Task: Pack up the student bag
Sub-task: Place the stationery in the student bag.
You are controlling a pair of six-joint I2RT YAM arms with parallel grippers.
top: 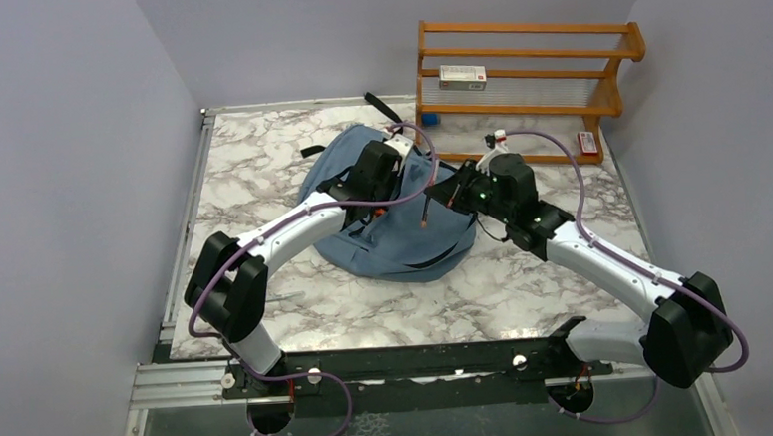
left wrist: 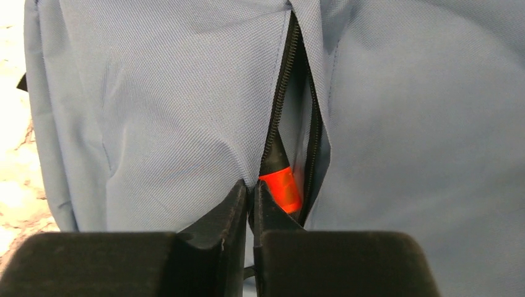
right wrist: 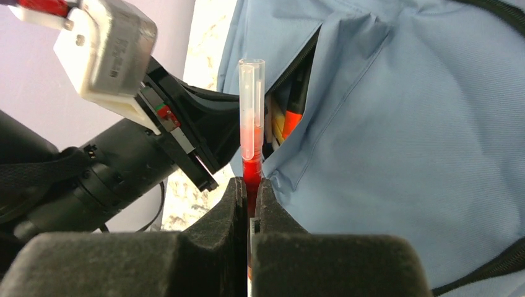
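**Marble table (top: 260,165): loading the backpack (top: 404,247)**

The backpack is lying beneath both grippers. The left gripper (left wrist: 249,190) is pinching the lip of the pocket (left wrist: 301,111), jaws nearly together, with an orange marker (left wrist: 282,189) sitting just beyond its tips. The right gripper (right wrist: 251,185) is clamping a red pen (right wrist: 251,111) upright, with the pocket just ahead. By my judgement, the pen is needing a straight push through the slit.

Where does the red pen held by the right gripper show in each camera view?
Top external: centre, red pen over the student bag, beside the right gripper.
Left wrist: not in it.
Right wrist: centre, upright in the gripper.
Shared landmark: student bag's blue fabric.
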